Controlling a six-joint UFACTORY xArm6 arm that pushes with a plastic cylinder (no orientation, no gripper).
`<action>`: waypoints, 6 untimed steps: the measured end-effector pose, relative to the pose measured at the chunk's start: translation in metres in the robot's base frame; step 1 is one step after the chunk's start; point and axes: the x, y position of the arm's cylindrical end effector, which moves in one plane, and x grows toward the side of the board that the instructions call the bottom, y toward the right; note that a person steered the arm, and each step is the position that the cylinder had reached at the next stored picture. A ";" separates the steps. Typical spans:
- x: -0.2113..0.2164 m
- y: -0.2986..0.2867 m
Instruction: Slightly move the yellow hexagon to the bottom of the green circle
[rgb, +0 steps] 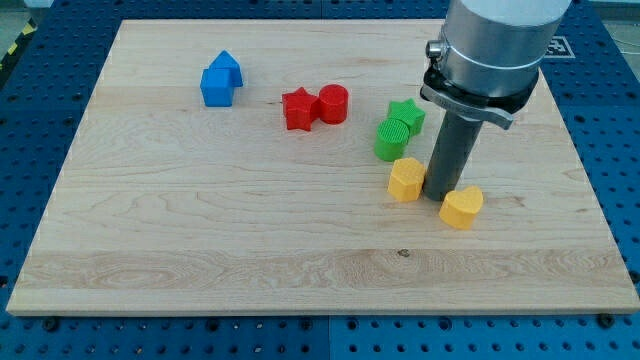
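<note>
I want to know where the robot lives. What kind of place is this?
Probably a robot lab's test bench. A wooden board lies on a blue table with rows of holes, and my tip sits between the yellow hexagon and the yellow heart.

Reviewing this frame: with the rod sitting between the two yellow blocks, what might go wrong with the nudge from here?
1. My tip sits between the yellow hexagon and the yellow heart, close to both; a sideways stroke may drag the heart along.
2. The hexagon already lies just below the green circle, which touches the green star. Pushing towards the view's top would likely shove both greens.
3. A push towards the view's left could overshoot, carrying the hexagon past the circle.
</note>
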 end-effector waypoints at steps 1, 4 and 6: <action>0.012 -0.005; -0.008 -0.017; 0.000 -0.017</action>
